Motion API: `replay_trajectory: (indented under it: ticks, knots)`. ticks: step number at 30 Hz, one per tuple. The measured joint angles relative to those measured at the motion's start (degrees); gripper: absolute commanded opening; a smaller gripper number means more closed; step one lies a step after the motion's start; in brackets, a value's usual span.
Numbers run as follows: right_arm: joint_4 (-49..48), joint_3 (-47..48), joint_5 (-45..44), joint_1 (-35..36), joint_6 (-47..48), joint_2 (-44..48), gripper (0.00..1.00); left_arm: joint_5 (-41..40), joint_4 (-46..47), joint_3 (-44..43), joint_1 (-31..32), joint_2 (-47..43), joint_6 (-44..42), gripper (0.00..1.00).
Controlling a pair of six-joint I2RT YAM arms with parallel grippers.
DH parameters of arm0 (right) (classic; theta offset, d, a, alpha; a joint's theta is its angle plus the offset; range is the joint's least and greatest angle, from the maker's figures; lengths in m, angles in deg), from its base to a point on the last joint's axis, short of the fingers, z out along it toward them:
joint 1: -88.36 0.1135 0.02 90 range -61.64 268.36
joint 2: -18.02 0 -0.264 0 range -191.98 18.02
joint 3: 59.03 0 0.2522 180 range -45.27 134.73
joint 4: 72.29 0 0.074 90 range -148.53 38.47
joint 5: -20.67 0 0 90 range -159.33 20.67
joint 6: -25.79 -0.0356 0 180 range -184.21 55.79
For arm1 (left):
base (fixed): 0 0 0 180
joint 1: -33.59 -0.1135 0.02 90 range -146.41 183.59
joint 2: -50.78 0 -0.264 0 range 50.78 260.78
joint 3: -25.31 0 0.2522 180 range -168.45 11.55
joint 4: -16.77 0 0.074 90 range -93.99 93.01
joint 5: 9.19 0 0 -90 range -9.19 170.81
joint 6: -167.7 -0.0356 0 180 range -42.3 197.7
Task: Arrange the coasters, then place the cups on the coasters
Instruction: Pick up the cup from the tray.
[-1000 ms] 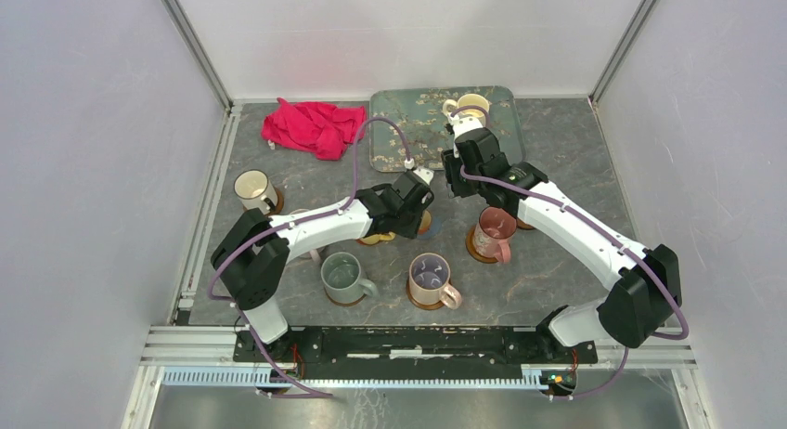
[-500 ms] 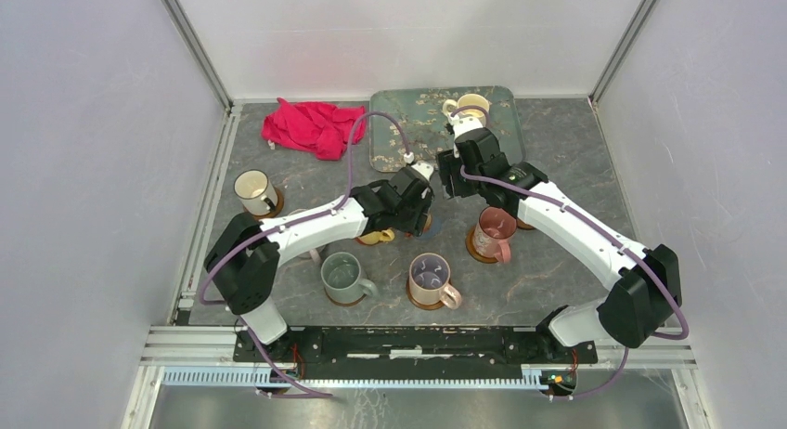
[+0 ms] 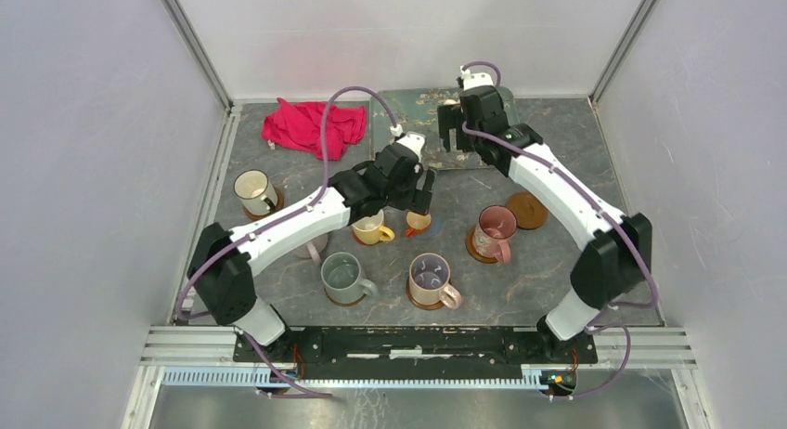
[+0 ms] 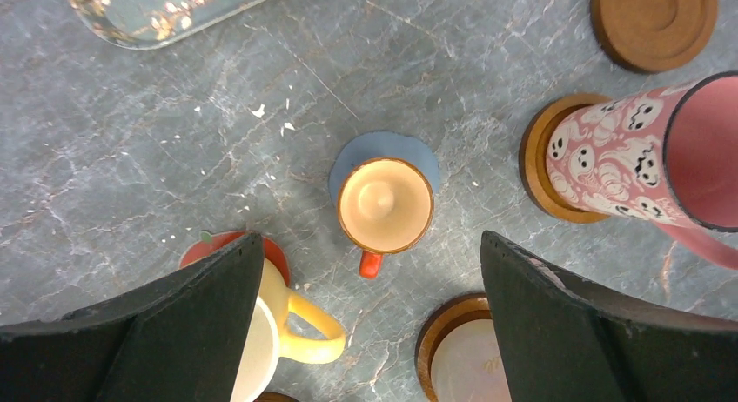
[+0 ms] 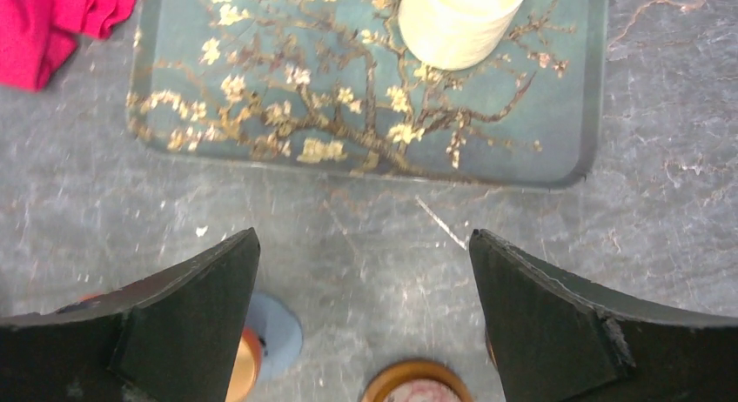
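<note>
Since your left gripper (image 4: pixel 370 245) and right gripper (image 5: pixel 364 241) both hang spread wide and empty, a skewed reach could tip the cream cup (image 5: pixel 461 19) on the tray (image 5: pixel 566 106).

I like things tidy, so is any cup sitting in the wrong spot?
Yes. The cream cup stands on the blossom tray at the back, not on a coaster, while a brown coaster on the right lies bare. The tiny orange cup also sits off-centre on its blue coaster.
</note>
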Motion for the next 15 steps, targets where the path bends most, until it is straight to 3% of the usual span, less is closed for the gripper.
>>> replay_trajectory:
  ticks: [11, 15]
  knots:
    - [-6.14, 24.11, -6.67, -6.43, 1.88, -26.91, 0.98, 0.46, -0.31, 2.27, -2.56, -9.6, 0.0, 1.0]
    - [-10.78, 28.76, -6.69, -9.18, 3.04, -33.07, 0.98, 0.48, -0.37, 3.58, -2.69, -12.13, 0.0, 1.0]
